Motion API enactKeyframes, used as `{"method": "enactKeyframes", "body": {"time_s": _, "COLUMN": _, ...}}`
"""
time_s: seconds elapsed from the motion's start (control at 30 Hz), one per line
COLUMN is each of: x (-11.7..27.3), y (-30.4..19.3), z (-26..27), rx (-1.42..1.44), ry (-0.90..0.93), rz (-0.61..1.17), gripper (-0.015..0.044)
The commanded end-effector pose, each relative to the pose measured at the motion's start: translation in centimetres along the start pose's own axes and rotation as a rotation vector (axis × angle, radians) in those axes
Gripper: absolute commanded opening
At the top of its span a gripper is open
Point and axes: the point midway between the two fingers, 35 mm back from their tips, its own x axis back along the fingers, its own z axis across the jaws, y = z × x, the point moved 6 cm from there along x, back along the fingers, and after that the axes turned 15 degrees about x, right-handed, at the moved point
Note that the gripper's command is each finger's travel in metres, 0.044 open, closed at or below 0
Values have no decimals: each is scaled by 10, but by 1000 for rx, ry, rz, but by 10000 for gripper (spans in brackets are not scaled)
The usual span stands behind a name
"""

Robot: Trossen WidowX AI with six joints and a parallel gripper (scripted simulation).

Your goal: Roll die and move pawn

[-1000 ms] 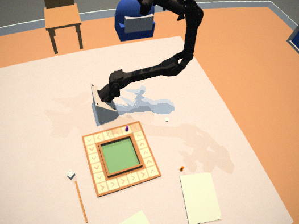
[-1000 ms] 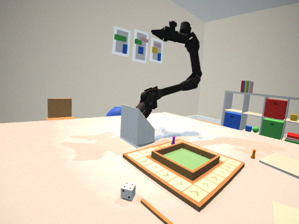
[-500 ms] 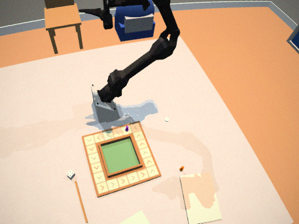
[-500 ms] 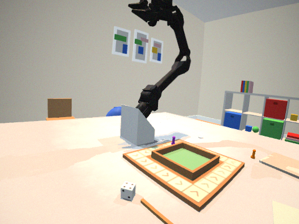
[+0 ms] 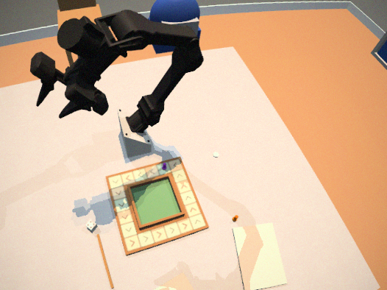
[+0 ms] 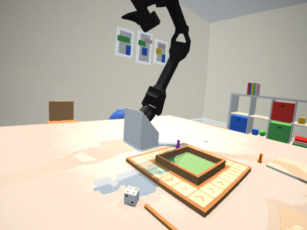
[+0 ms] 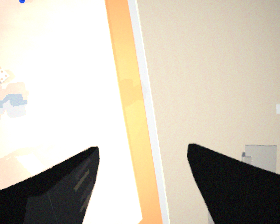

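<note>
A white die (image 5: pixel 91 226) (image 6: pixel 131 195) lies on the table left of the board, with several pips on top; it shows at the left edge of the wrist view (image 7: pixel 3 75). The board (image 5: pixel 146 238) (image 6: pixel 200 198) has arrowed squares around a green-floored tray (image 5: pixel 158 202) (image 6: pixel 192 162), which is empty. A purple pawn (image 5: pixel 164 166) (image 6: pixel 178 144) stands on the board's far row, one square from the right corner in the top view. My gripper (image 5: pixel 49 111) (image 6: pixel 116 7) (image 7: pixel 143 152) is open and empty, high above the table, left of the arm base and far from die and pawn.
An orange pawn (image 5: pixel 235 218) (image 6: pixel 260 158) stands right of the board near a pale flat sheet (image 5: pixel 273 255) (image 6: pixel 287 168). An orange stick (image 5: pixel 105 260) (image 6: pixel 160 217) lies beside the die. A small white disc (image 5: pixel 215 154) (image 6: pixel 206 140) lies beyond the board. The grey arm mount (image 5: pixel 136 149) (image 6: pixel 137 132) stands behind it.
</note>
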Motion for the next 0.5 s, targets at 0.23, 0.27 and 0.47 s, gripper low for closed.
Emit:
{"method": "enactKeyframes", "body": {"time_s": 0.23, "x": -151, "y": 95, "z": 63, "rx": 386, "ry": 434, "rz": -180, "gripper": 275}}
{"method": "enactKeyframes", "body": {"time_s": 0.27, "x": -165, "y": 103, "z": 73, "rx": 418, "ry": 475, "rz": -197, "gripper": 275}}
{"method": "enactKeyframes", "body": {"time_s": 0.47, "x": -240, "y": 136, "z": 145, "rx": 587, "ry": 724, "rz": -293, "gripper": 275}}
